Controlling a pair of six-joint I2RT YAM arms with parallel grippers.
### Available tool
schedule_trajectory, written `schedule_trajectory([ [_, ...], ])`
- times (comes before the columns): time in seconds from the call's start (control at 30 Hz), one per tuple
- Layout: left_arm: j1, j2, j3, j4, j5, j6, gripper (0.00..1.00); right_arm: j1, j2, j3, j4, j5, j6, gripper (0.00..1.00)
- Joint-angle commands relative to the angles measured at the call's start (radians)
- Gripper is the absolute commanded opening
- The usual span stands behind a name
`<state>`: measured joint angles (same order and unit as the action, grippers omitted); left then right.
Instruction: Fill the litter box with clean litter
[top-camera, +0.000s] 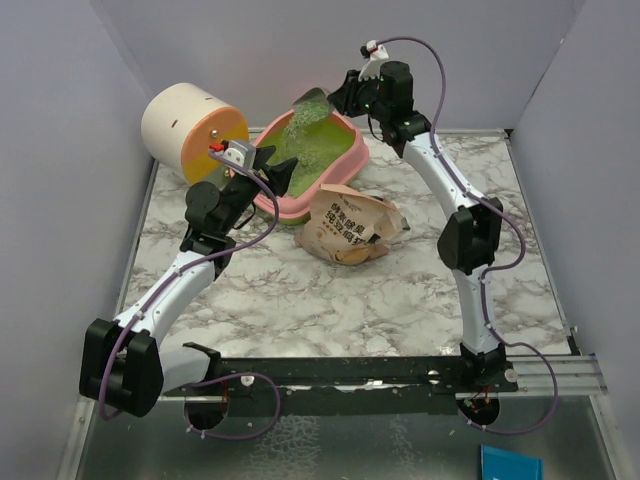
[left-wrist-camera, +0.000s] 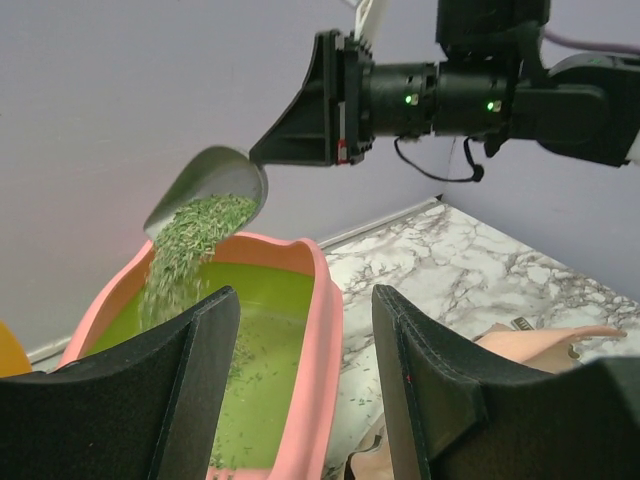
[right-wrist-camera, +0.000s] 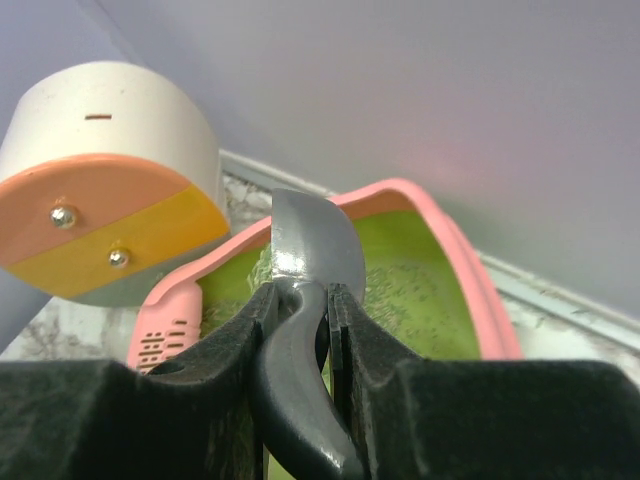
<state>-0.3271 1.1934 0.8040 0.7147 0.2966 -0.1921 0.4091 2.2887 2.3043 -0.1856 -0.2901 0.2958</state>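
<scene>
The pink litter box (top-camera: 353, 150) with its lime-green inside stands at the back of the table. My right gripper (top-camera: 345, 98) is shut on the handle of a grey metal scoop (top-camera: 312, 104), held tilted above the box's far end. Pale greenish litter (top-camera: 298, 132) pours from the scoop into the box. The left wrist view shows the scoop (left-wrist-camera: 215, 178), the falling litter (left-wrist-camera: 185, 240) and the box rim (left-wrist-camera: 325, 320). The right wrist view shows the gripper (right-wrist-camera: 300, 295), the scoop (right-wrist-camera: 312, 245) and scattered litter (right-wrist-camera: 410, 290) on the box floor. My left gripper (top-camera: 271, 165) is open and empty at the box's near edge (left-wrist-camera: 305, 297).
A cream-and-orange cylinder (top-camera: 190, 130) lies left of the box, also in the right wrist view (right-wrist-camera: 110, 200). A tan bag with black Chinese lettering lies crumpled in front of the box, seen in the left wrist view (left-wrist-camera: 540, 340). Grey walls enclose the marble table. A blue object (top-camera: 510, 463) lies below the front edge.
</scene>
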Motion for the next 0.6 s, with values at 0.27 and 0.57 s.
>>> schedule_trajectory([
  [0.27,0.008,-0.002,0.02,-0.001,-0.015,0.002,0.58,0.046,-0.196,-0.09,0.066,0.295,-0.344,0.01],
  [0.57,0.011,0.004,0.022,0.0,-0.013,0.0,0.58,0.09,-0.251,-0.191,0.14,0.379,-0.535,0.01],
])
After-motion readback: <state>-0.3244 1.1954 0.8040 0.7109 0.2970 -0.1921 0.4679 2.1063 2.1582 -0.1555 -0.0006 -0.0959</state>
